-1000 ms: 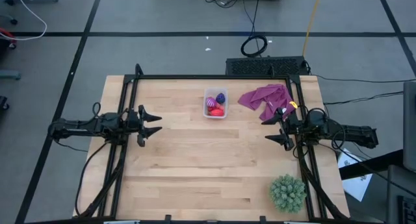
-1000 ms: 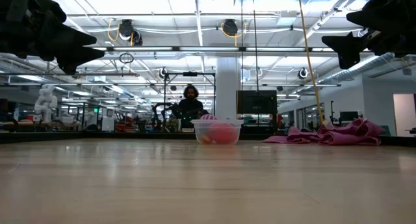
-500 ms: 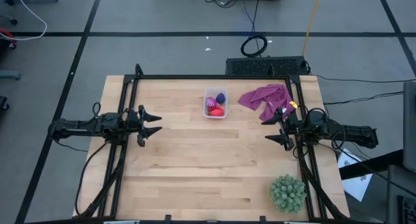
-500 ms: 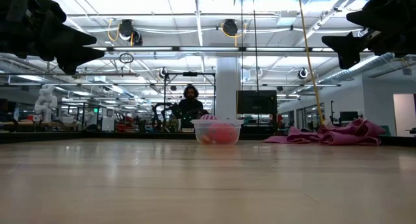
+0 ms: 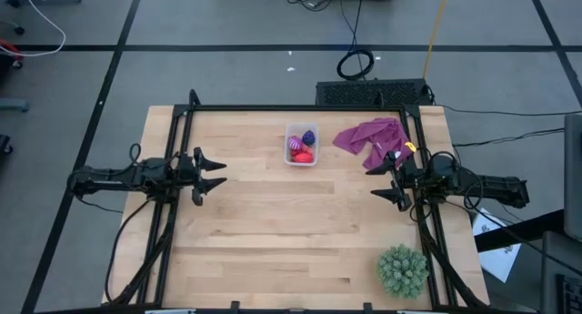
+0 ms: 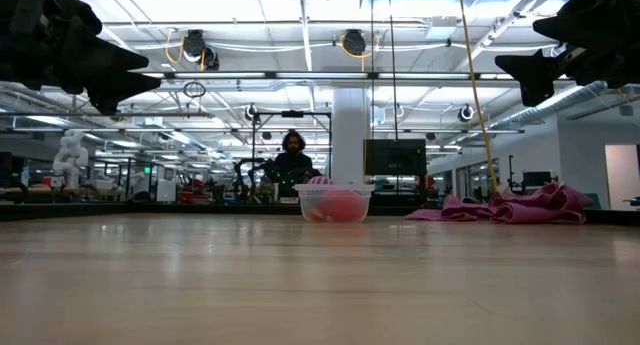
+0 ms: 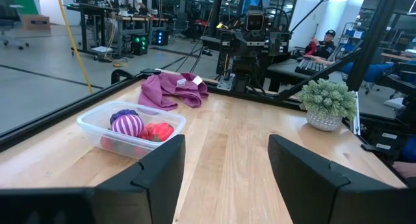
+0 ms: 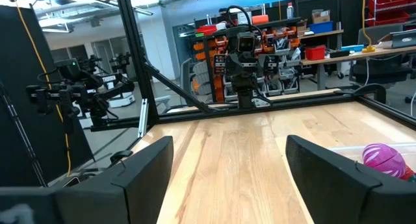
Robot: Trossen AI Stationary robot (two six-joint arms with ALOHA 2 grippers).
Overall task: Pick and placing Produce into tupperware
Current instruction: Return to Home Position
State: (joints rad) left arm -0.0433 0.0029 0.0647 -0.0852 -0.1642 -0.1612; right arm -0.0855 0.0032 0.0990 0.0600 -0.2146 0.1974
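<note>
The left fingers [image 7: 156, 177] are partly open and are holding nothing. The right fingers [image 8: 140, 175] are partly open too, and they are also holding nothing. Both pairs are hanging up in the air above the wooden surface [image 5: 273, 241], one at each side, and they are pointing at each other.

The tupperware [image 5: 301, 145] is sitting on the surface about halfway between the two pairs of fingers, a little toward the far edge. It is well apart from both pairs. The produce is lying inside it: a striped magenta ball [image 5: 295, 147], a red piece [image 5: 306, 157] touching the ball, and a blue-purple piece [image 5: 309, 136] at the far end.

A purple cloth [image 5: 371, 139] is lying in a heap near the right fingers, between them and the far edge. A small white tag [image 7: 195, 80] is showing on the cloth, but its writing is too small to read. A green potted plant [image 5: 402, 269] is sitting well apart from the right fingers, toward the near edge.
</note>
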